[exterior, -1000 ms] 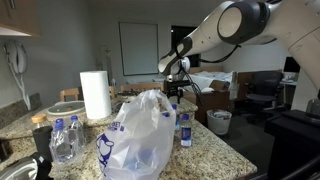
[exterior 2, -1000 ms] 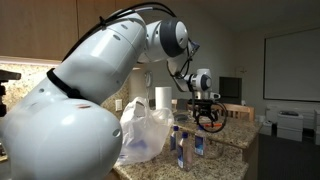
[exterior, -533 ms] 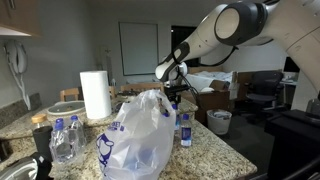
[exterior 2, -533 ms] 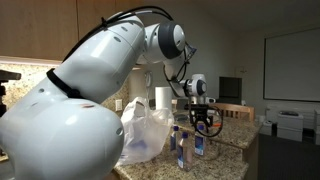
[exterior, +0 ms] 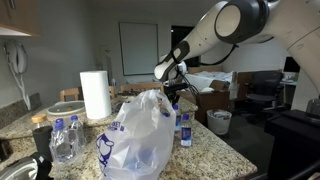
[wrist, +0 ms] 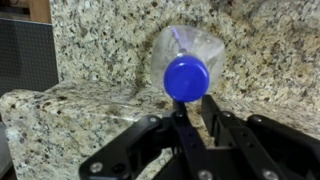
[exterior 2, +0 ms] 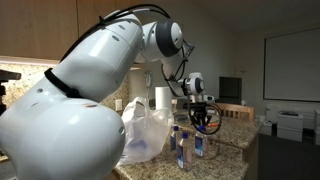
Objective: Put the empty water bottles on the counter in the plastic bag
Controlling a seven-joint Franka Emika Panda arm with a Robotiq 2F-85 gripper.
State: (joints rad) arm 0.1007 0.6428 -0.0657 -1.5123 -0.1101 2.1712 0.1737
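Note:
In the wrist view a clear water bottle (wrist: 187,60) with a blue cap stands upright on the speckled granite counter (wrist: 80,120). My gripper (wrist: 195,105) is closing on this bottle just under the cap, which hides the fingertips. In both exterior views the gripper (exterior: 174,98) (exterior 2: 203,122) hangs over the bottles (exterior: 185,129) (exterior 2: 199,145) beside the white plastic bag (exterior: 140,140) (exterior 2: 145,135). Another bottle (exterior 2: 182,150) stands close by. Two more bottles (exterior: 63,140) stand at the left of the bag.
A white paper towel roll (exterior: 95,95) stands behind the bag. The counter edge (exterior: 225,150) falls away just past the bottle at the gripper. A dark object (exterior: 40,135) stands by the left bottles.
The jaws have gone from wide open to mostly closed, and are still closing round the bottle's top. The gripper has dropped slightly towards the counter.

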